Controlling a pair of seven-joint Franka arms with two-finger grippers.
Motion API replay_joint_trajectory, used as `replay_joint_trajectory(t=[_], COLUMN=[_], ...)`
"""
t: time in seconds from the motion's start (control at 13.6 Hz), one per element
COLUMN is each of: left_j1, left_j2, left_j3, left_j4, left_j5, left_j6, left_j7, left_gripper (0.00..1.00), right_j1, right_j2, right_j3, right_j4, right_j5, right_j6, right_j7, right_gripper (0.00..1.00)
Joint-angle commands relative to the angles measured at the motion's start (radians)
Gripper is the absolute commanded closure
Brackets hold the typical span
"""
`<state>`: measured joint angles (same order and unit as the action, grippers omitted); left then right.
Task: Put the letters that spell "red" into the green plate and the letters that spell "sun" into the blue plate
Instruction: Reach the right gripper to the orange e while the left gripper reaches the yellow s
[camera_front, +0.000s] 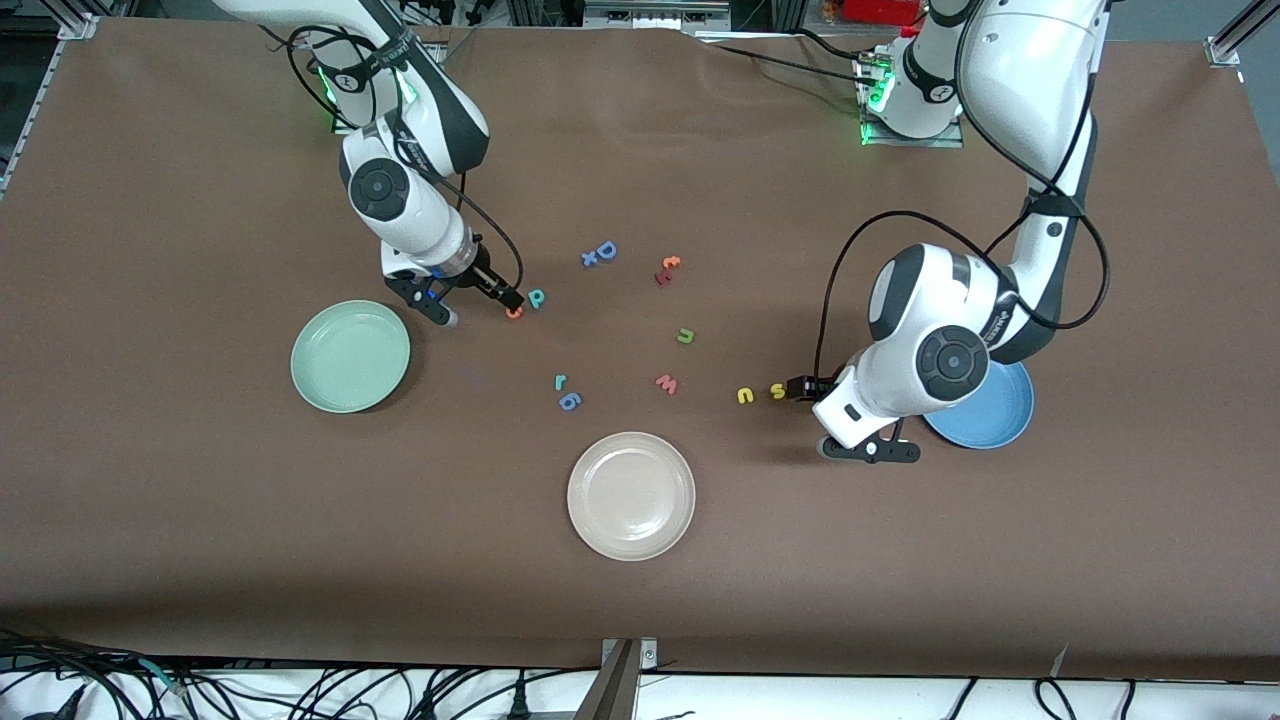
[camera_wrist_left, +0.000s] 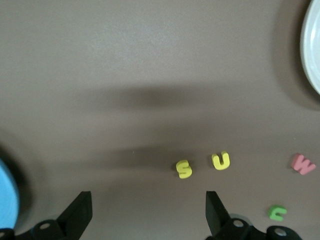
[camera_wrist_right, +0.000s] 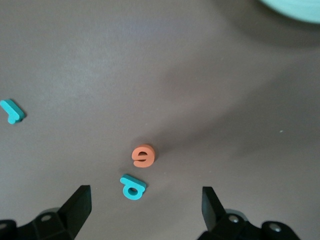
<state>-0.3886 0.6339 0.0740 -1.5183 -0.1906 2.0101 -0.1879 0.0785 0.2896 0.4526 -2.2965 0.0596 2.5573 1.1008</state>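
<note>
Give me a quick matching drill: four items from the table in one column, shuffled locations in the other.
Items
1. yellow "s"
2. orange "e"
3. teal "r"
4. pink "w"

Locations
A. beside the blue "6"
B. by the open left claw
C. by the open right claw
D. between the teal "r" and the yellow "u"

Pairs: 1-B, 2-C, 3-A, 4-D
</note>
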Motion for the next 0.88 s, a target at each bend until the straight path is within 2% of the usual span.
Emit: replay_joint_trajectory(t=[0.0,0.22,0.44,0.74,0.81], left_j1=[-0.021,-0.024,-0.082,-0.117,-0.146], left_j2=[0.033,0.058,0.073,0.099,0.105], left_j3=[0.012,0.013,0.073,0.079,0.099], left_j4=[0.020,0.014,0.007,-0.005,-0.008], left_j5=[0.023,0.023,0.019,0.020,0.019], left_j6=[0.041,0.082,0.102,0.125,0.133], left_j7=[-0.004,-0.004,-0.005,-0.044,-0.062], left_gripper=[0.00,0.00,0.00,0.00,0.00], right_j1=[0.021,0.021,0.026,0.029,0.029], right_j2=[0.022,0.071,0.118,0.169,0.175], right_j3=[-0.014,-0.026,-0.029,-0.032,-0.032], right_j4=[0.000,0.009,0.018,0.023,0.023], right_j5=[-0.049,-0.110,-0.176,-0.282,-0.305], right_j6=[0.026,0.062,0.095,0.130,0.132], right_j7=[0.022,0.051,0.112,0.209,0.232], right_gripper=[0.02,0.05,0.02,0.02,0.02])
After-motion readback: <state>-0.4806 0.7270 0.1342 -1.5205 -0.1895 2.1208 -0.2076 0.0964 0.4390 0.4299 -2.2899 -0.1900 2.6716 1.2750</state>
